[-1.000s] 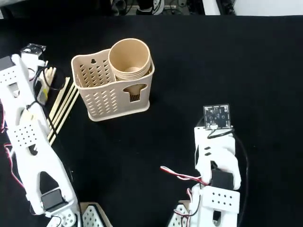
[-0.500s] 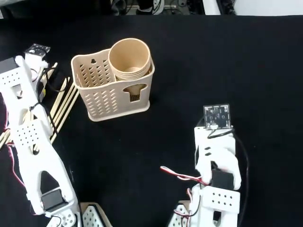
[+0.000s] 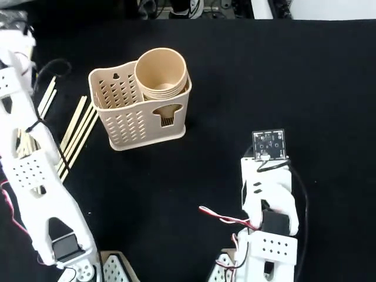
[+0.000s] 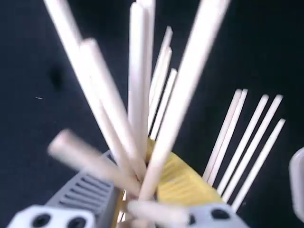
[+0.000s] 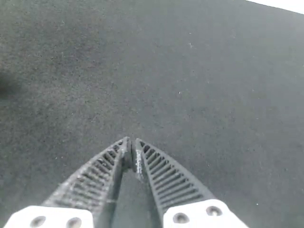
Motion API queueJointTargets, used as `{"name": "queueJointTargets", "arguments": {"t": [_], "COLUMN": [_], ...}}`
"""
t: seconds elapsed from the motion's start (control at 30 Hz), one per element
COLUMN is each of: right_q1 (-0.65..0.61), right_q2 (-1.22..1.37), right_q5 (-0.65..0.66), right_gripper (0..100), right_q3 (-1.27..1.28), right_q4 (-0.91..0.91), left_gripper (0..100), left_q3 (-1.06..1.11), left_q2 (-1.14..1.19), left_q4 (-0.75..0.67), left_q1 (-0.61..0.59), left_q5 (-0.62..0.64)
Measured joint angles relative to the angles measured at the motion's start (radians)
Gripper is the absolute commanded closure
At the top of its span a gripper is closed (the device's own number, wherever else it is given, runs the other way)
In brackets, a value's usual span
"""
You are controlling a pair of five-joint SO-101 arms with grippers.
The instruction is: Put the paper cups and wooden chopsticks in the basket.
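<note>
A beige slotted basket stands left of the table's middle, with stacked paper cups inside it. My left gripper is shut on a fanned bundle of several wooden chopsticks. In the high view that bundle pokes out beside the left arm at the far left. More chopsticks lie on the black cloth between that arm and the basket. My right gripper is shut with nothing in it, low over bare cloth, and its arm sits at the front right.
Black cloth covers the table, bare on its right and far side. Arm bases and a loose red-white cable take up the front edge. Cluttered gear lies beyond the far edge.
The left arm has swung toward the far left corner, carrying its chopstick bundle away from the ones lying on the cloth. The right arm has kept still.
</note>
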Motion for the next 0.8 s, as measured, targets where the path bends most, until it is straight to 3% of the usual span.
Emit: {"name": "queueJointTargets", "arguments": {"t": [0.43,0.8], "right_q1": [0.0,0.0], "right_q2": [0.0,0.0], "right_q5": [0.0,0.0], "right_gripper": [98.6,98.6], "right_q3": [0.0,0.0], "right_q4": [0.0,0.0], "left_gripper": [97,97], "left_q3": [0.0,-0.006], "left_q2": [-0.288,-0.466], "left_q4": [0.003,0.003], "left_q1": [0.068,0.094], "left_q5": [0.256,0.391]}}
